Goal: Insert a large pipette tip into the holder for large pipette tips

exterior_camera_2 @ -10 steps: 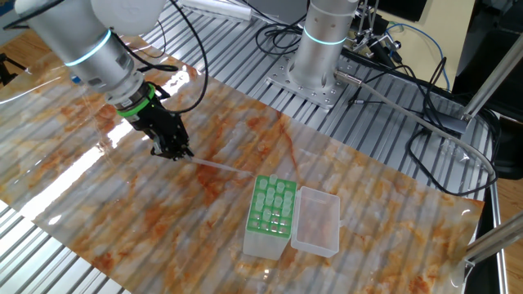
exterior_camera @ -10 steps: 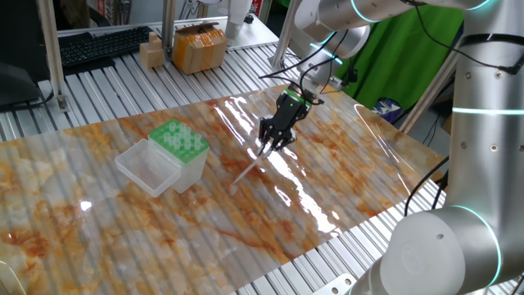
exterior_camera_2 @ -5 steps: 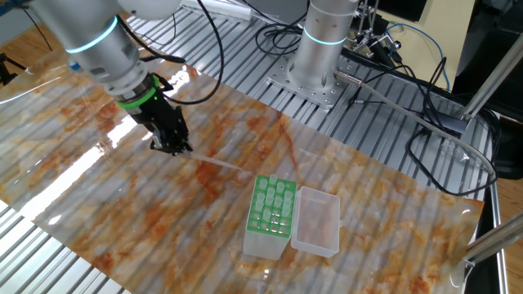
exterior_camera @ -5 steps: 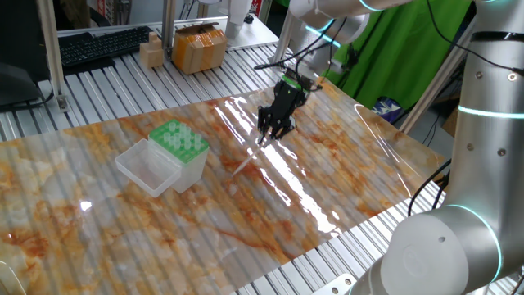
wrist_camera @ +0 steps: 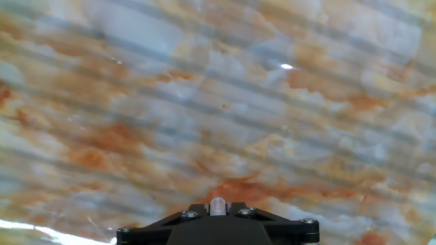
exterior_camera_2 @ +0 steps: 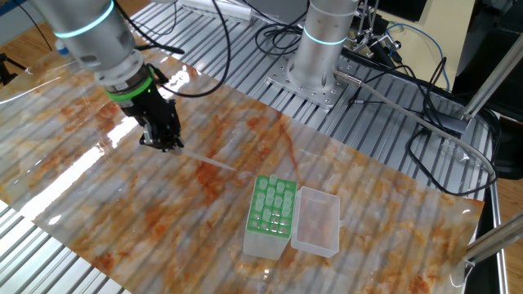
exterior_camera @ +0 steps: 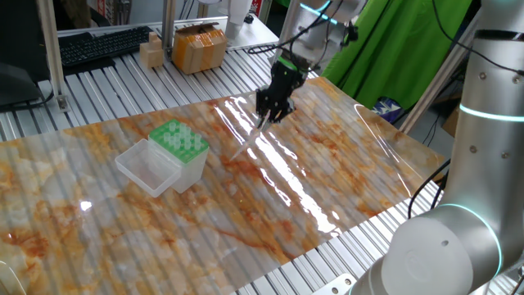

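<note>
Translucent large pipette tip (exterior_camera_2: 204, 160) hangs pinched by its wide end in the closed gripper (exterior_camera_2: 161, 144); I'd straighten it upright before approaching the green-topped holder (exterior_camera_2: 272, 215).

Large pipette tip (exterior_camera: 250, 144): long slender translucent whitish cone, held at its wide end in the claw (exterior_camera: 264, 117), slanting down toward the tabletop (exterior_camera: 344, 164); in the other fixed view (exterior_camera_2: 204, 161) it runs from the claw (exterior_camera_2: 166, 147) out to the right. In the hand view only its round end (wrist_camera: 217, 205) shows. Holder for large pipette tips (exterior_camera: 182, 147): translucent white box, bright green top plate of round holes, clear lid open beside it, upright, well apart from the tip (exterior_camera_2: 271, 214).
</note>
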You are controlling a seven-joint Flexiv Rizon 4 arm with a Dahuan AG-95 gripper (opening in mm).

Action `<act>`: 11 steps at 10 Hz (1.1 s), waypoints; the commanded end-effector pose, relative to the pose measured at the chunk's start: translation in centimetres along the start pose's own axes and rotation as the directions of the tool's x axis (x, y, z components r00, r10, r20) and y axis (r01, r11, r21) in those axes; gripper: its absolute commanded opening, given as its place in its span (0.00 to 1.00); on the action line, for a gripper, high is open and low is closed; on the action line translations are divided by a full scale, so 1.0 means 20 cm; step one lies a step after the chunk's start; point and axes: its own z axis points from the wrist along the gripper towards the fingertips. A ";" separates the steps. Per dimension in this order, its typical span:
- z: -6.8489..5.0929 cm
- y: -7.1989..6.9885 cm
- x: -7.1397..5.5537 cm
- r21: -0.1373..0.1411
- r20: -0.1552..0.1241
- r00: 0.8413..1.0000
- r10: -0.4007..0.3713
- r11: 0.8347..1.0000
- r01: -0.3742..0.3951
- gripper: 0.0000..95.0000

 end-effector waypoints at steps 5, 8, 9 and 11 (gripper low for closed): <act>-0.19 0.07 0.09 -0.032 0.146 0.989 -0.016 0.999 0.021 0.00; -0.23 0.07 0.14 -0.041 0.234 0.972 -0.024 0.999 0.035 0.00; -0.23 0.07 0.14 -0.039 0.261 0.965 -0.023 0.999 0.034 0.00; -0.23 0.07 0.16 -0.041 0.273 0.962 -0.010 0.999 0.022 0.00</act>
